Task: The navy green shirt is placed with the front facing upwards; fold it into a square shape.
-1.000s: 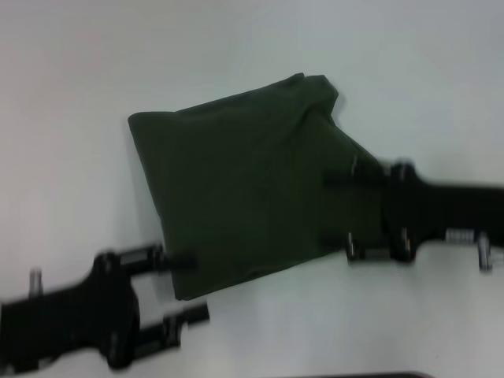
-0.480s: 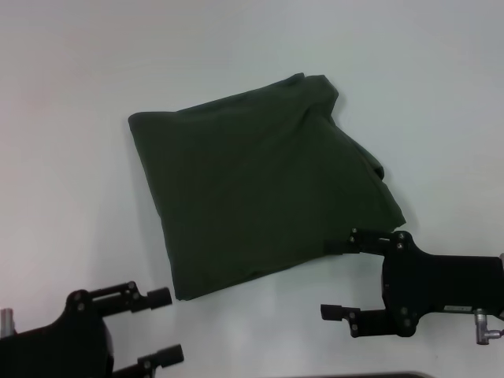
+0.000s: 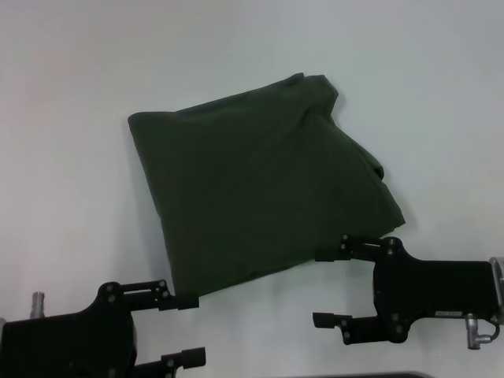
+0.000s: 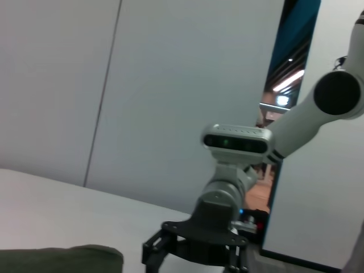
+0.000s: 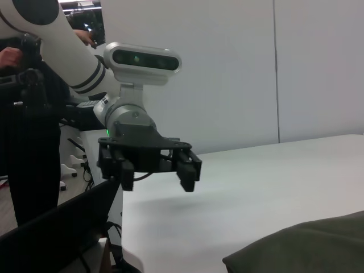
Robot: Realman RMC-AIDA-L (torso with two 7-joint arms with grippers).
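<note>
the shirt [image 3: 264, 197] is laid folded on the white table [image 3: 79, 79], as a rough four-sided block turned a little askew, plain green side up; no lettering is seen. a bunched fold is seen at its far right corner, and its near edge runs slanting from the near left corner up toward the right

the left gripper [image 3: 183, 331] is held low off the shirt's near left corner, its arm stretched in from the left, fingers pointed toward the right. its jaws are spread apart with nothing between them; the farther fingertip [image 3: 187, 302] is seen just at the shirt's near edge, though contact cannot be told

the right gripper [image 3: 324, 288] is held off the shirt's near right corner, its arm reaching in level from the right, fingers pointed toward the left. its jaws are likewise parted and empty; the farther finger [image 3: 335, 256] lies along the shirt's near edge, the nearer one over bare table

in the right wrist view the left gripper [image 5: 156, 177] is seen hanging above the table with fingers spread, a corner of the shirt [image 5: 301, 250] lying in the foreground. in the left wrist view the right gripper [image 4: 196, 263] is seen beyond an edge of the shirt [image 4: 60, 259]
</note>
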